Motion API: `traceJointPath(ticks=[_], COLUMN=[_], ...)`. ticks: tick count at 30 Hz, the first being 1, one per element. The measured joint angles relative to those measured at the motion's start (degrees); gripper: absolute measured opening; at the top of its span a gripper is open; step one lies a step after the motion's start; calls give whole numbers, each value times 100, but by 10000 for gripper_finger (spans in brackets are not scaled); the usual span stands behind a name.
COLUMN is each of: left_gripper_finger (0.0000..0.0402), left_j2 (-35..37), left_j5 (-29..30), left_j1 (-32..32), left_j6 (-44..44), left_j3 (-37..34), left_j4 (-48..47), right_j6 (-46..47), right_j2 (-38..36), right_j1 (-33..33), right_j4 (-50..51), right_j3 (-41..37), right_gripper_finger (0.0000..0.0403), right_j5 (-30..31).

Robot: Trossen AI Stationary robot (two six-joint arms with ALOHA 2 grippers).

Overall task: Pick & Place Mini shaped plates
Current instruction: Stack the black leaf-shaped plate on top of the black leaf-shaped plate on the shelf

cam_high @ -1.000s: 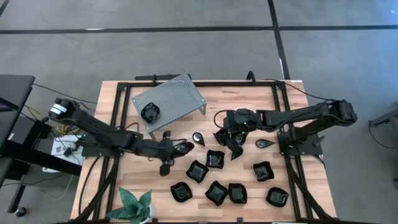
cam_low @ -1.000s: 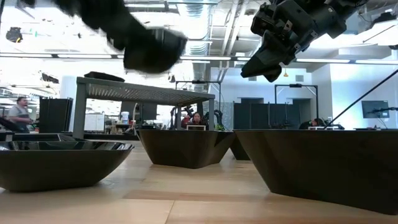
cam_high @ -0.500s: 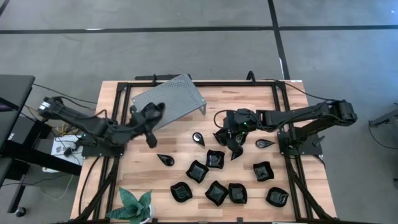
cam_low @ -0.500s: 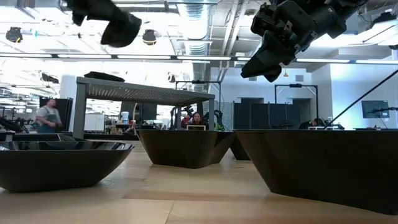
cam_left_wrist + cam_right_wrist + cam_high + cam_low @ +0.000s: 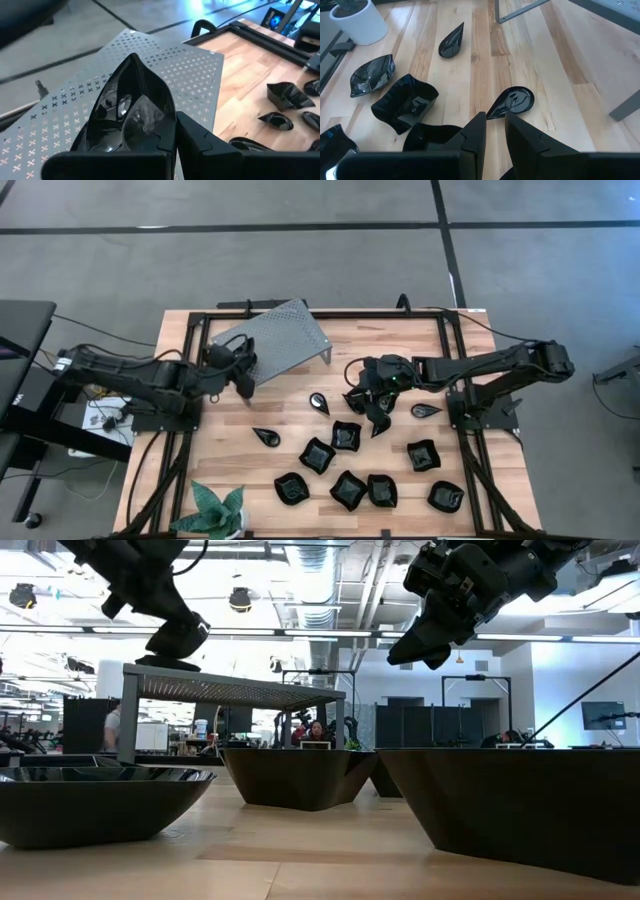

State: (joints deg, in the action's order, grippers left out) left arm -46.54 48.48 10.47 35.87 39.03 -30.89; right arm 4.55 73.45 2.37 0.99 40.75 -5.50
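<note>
Our left claw (image 5: 150, 145) grips a glossy black leaf-shaped mini plate (image 5: 131, 107), held just above the near-left part of the grey perforated metal stand (image 5: 275, 340). The plate's pointed tip runs forward from the claw across the stand's top, so we judge the coming move to be straight down. Our right claw (image 5: 368, 412) hovers over the wooden bench (image 5: 400, 350) with its fingers nearly together and empty, near a black teardrop plate (image 5: 512, 100). More black plates (image 5: 350, 488) lie clustered along the bench's near side.
</note>
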Motion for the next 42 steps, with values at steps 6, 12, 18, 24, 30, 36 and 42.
traceJointPath(ticks=[6,12,18,24,30,36,42], left_gripper_finger=[8,8,8,8,8,8,24], left_j2=[-147,-387,-411,-411,-434,-589,-951], left_j5=[-371,-455,-459,-765,-1251,-1253,-1205], left_j1=[-302,-488,-513,-516,-718,-894,-1130], left_j6=[47,49,65,70,646,876,934], left_j3=[0,0,74,473,813,811,811], left_j4=[-58,-214,-313,-568,-1492,-1671,-1662], right_j6=[-2,-2,-2,-2,-6,-21,-61], right_j2=[0,0,0,0,0,0,0], right_j1=[0,0,0,2,0,1,4], right_j4=[-3,-8,-7,-9,-11,-14,-15], right_j3=[0,0,0,0,0,-2,-2], right_gripper_finger=[67,67,67,67,67,67,67], right_j5=[0,0,-2,-2,-2,-4,-22])
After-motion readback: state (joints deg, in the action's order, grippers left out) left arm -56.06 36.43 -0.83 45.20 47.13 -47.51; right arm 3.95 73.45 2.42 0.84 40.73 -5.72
